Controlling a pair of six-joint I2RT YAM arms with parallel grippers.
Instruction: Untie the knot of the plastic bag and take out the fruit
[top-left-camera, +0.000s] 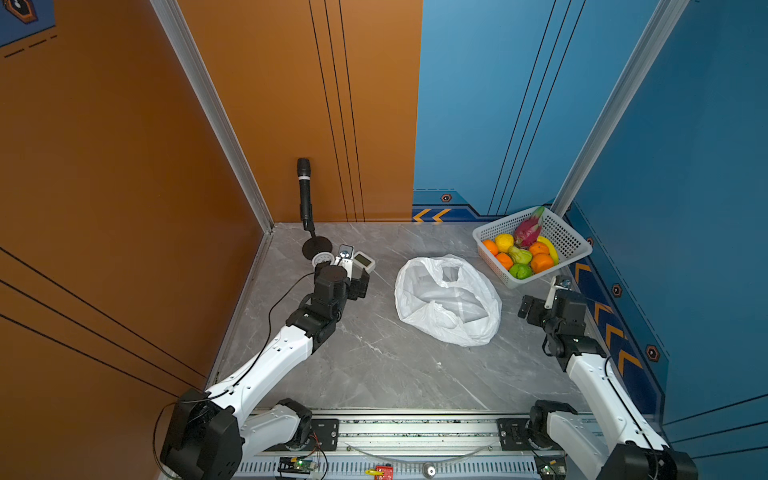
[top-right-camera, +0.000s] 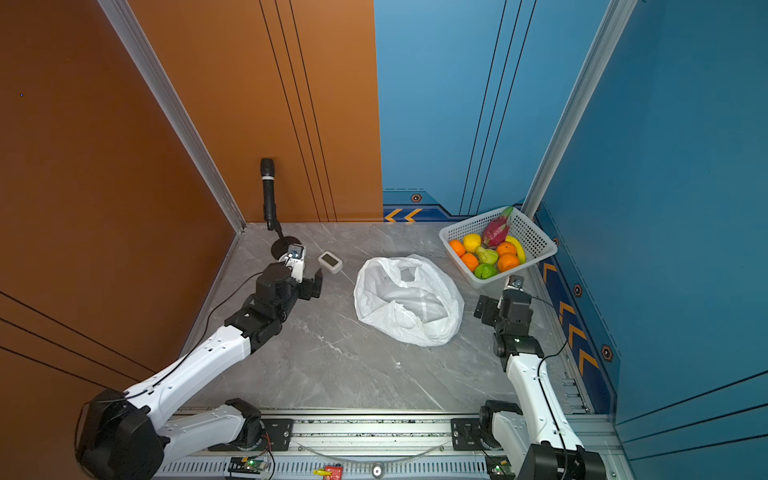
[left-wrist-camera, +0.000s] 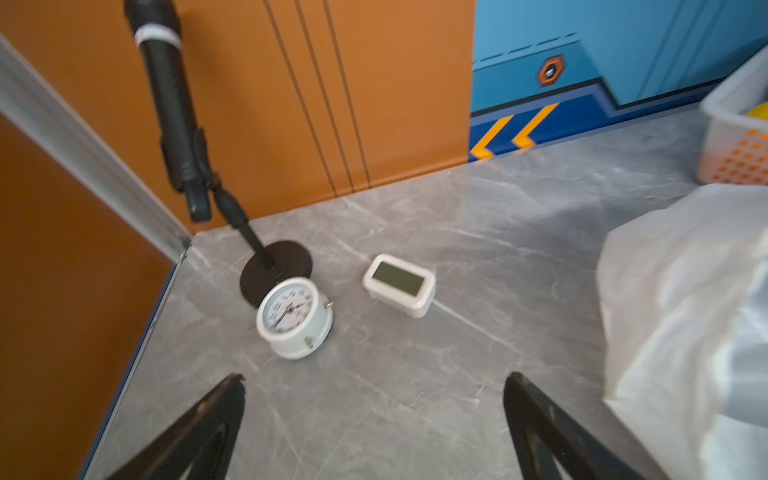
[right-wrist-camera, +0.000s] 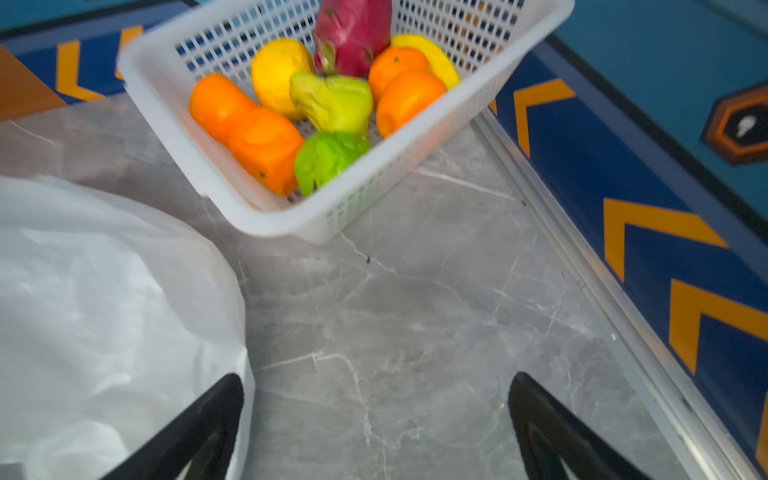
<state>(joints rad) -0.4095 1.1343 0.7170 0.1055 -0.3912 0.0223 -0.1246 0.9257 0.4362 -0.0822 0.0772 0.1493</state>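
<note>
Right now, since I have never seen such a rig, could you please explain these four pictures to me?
Two robot arms work at a grey table, each ending in a gripper. Two pictures look down from above; two come from wrist cameras. The left gripper and right gripper are open, holding nothing. Between them lies a slack white bag. The fruit sits in a white basket at the far right corner. A microphone, round clock and small display stand at left.

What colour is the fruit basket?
White; the basket shows best in the right wrist view.
</note>
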